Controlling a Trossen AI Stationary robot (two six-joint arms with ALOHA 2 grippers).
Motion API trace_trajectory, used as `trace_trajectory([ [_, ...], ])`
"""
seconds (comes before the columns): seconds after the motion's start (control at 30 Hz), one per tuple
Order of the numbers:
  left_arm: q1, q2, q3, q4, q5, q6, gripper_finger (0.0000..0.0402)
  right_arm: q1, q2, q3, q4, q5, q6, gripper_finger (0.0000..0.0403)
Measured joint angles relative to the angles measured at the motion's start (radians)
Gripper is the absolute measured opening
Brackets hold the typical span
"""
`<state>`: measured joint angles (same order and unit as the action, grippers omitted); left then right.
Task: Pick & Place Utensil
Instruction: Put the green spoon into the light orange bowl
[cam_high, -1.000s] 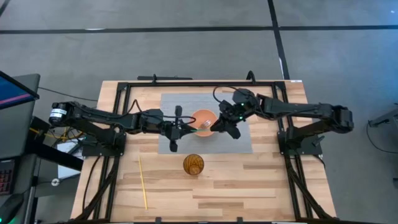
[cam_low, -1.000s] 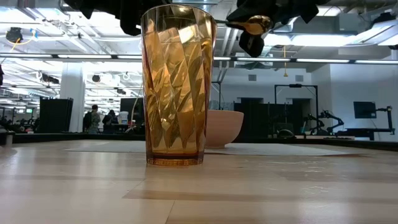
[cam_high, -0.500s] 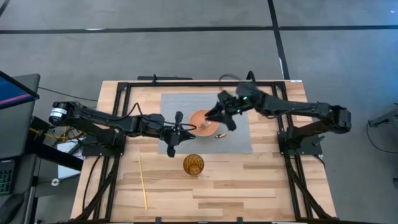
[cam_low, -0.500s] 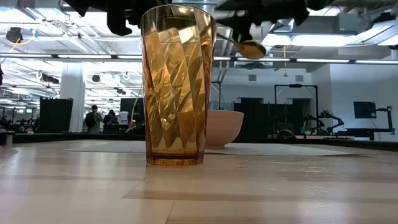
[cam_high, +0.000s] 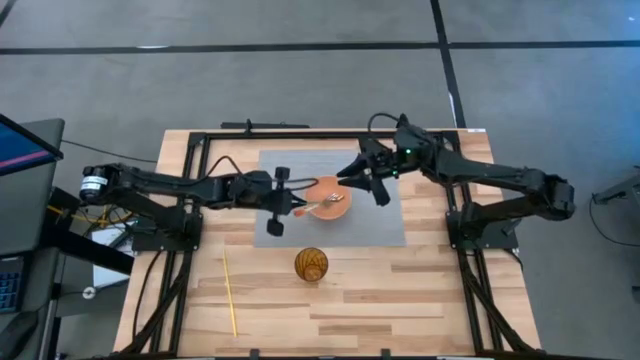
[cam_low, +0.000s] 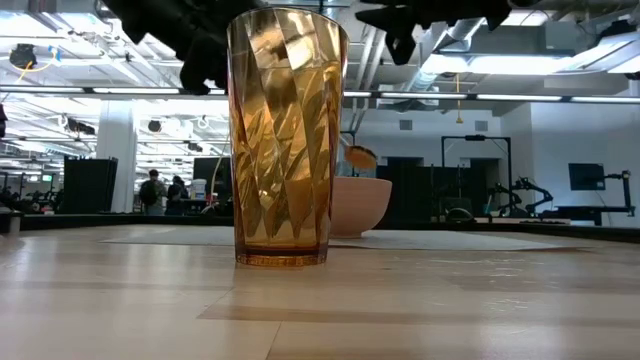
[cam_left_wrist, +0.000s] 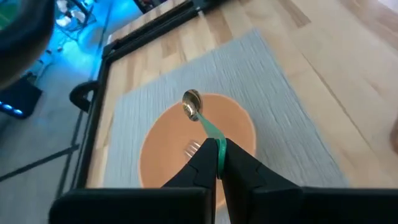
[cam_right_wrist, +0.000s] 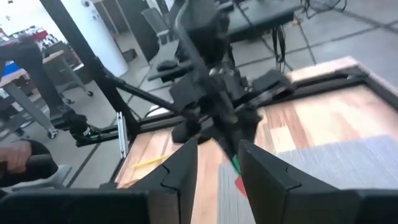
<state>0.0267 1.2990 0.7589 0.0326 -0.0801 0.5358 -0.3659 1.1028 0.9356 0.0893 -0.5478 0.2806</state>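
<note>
A spoon with a gold bowl (cam_left_wrist: 191, 102) and a green handle is held over the orange bowl (cam_high: 338, 189), which stands on the grey mat (cam_high: 385, 225). A fork (cam_left_wrist: 192, 148) lies in the bowl. My left gripper (cam_left_wrist: 219, 164) is shut on the spoon at the bowl's left side (cam_high: 284, 201). My right gripper (cam_high: 361, 181) is open and empty, above the bowl's far right side. In the low view the spoon's bowl (cam_low: 360, 157) hangs just above the orange bowl's rim (cam_low: 368, 182). My left gripper pinches the spoon's green handle (cam_left_wrist: 219, 147) between its two fingers, along its rear part. The fingers come from the table's left, roughly along the handle. The spoon is lifted clear and slants down, its bowl end lowest, over the orange bowl.
A tall amber tumbler (cam_high: 311, 264) stands on the wood near the mat's front edge. A thin yellow stick (cam_high: 229, 292) lies at the front left. Black frame rails (cam_high: 190, 180) run along the table's sides.
My right gripper has drawn back from the spoon toward the table's far edge. The spoon, first nearly level and high, has tipped; its bowl end has sunk to just above the orange bowl while my left gripper keeps the handle.
</note>
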Motion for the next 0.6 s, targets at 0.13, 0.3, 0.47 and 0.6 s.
trace_trajectory([
  [0.13,0.023,0.013,0.001,-0.011,0.052,-0.009,0.0014,0.001,0.033,0.0,-0.002,0.002,0.0,0.0111],
  [0.3,0.044,0.061,0.001,-0.04,0.047,-0.029,0.0012,0.001,0.071,0.0,0.001,0.001,0.0,0.0111],
  [0.47,0.048,0.113,0.001,-0.032,0.046,-0.029,0.0019,0.001,0.094,0.0,0.0,-0.001,0.0,0.0111],
  [0.6,0.049,0.124,0.001,-0.029,0.043,-0.023,0.004,0.001,0.095,0.0,-0.001,-0.001,0.0,0.0111],
])
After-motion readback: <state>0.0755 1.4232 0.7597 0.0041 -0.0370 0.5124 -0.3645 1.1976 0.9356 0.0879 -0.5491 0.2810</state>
